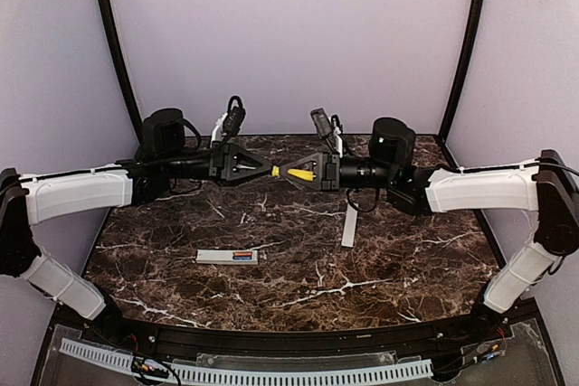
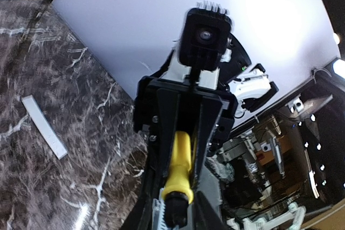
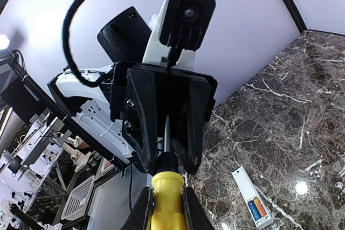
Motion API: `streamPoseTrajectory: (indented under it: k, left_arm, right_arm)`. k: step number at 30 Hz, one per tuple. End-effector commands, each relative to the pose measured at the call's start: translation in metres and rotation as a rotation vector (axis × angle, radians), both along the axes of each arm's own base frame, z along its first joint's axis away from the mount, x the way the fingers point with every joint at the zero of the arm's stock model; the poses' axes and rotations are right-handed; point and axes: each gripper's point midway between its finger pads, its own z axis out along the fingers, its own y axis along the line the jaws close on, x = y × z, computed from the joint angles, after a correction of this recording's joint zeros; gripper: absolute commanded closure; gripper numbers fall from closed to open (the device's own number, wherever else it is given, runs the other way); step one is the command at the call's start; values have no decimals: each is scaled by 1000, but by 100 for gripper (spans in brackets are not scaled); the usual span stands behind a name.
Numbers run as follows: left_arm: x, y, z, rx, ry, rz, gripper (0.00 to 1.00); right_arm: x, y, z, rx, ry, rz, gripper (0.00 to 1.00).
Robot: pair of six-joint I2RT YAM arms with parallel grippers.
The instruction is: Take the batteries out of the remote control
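Inside remote control (image 1: 215, 257), both batteries (image 1: 241, 256).

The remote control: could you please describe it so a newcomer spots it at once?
On the marble table, look left of centre, toward the near edge. The remote control lies there; unlike the white back cover to its right, it shows orange and blue batteries.

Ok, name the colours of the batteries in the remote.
The batteries are orange and blue; right wrist view.
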Motion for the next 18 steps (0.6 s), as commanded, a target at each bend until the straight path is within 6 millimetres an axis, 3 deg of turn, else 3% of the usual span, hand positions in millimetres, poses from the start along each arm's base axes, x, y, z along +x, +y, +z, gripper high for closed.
streamPoseTrajectory:
  k: [1,7,9,14,18]
  left_arm:
    - [-1,11,-3,60,-35,63,67]
    - [-9,37,-29,258,-139,132,26]
    - [-13,56,-54,411,-133,171,20]
    - [-7,103,-86,678,-252,313,19]
    - [-5,118,-94,726,-351,357,25]
  right_arm:
    - [-3,-13,0,-30,-21,-50,100]
    - [-3,-30,-17,-137,-27,-125,100]
    - [-2,-39,-23,-190,-28,-165,100]
    - [1,-61,-33,-285,-47,-257,100]
    - [1,-74,-40,-343,-61,-301,100]
